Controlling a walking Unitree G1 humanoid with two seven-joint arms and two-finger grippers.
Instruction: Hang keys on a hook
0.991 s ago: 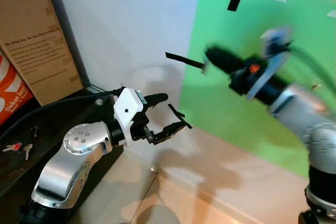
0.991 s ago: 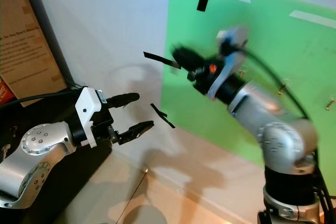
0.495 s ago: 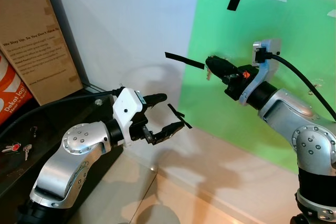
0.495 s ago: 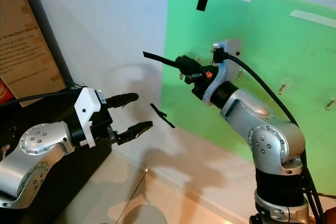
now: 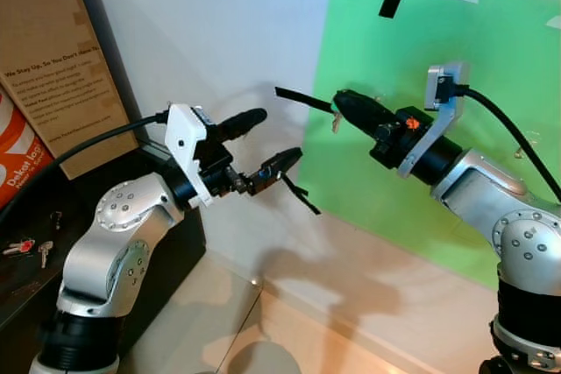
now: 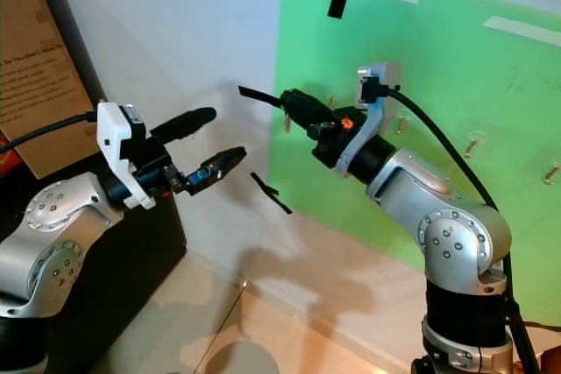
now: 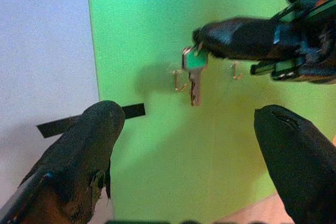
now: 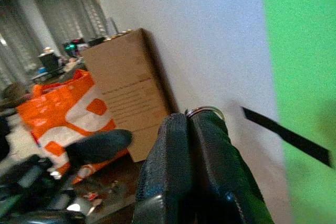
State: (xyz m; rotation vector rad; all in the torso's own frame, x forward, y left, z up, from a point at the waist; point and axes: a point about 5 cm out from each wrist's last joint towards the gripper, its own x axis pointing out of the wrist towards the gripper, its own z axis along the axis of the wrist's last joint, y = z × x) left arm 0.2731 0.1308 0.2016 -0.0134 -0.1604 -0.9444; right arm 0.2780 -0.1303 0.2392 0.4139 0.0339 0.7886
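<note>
The right end effector (image 5: 340, 101) is raised in front of the green sheet (image 5: 491, 129) taped to the wall, its two black fingers pressed together on the ring of a green-headed key (image 7: 195, 72). In the left wrist view the key hangs straight down from those fingertips, just beside a small brass hook (image 7: 178, 81) fixed to the sheet, with a second hook (image 7: 237, 71) on the other side; whether the key touches either hook cannot be told. In the right wrist view the metal ring (image 8: 204, 110) peeks out between the closed fingers. The left end effector (image 5: 267, 140) is held up near the edge of the green sheet, its fingers spread wide apart with nothing between them, pointing toward the right one and the key. Strips of black tape (image 5: 303, 100) are stuck to the wall around the sheet's edge. At the robot's left, a cardboard box (image 5: 57, 67) leans against the wall beside an orange bag (image 5: 19, 151), both on a dark worktop (image 5: 53, 225) where another small bunch of keys (image 5: 28, 248) lies.
</note>
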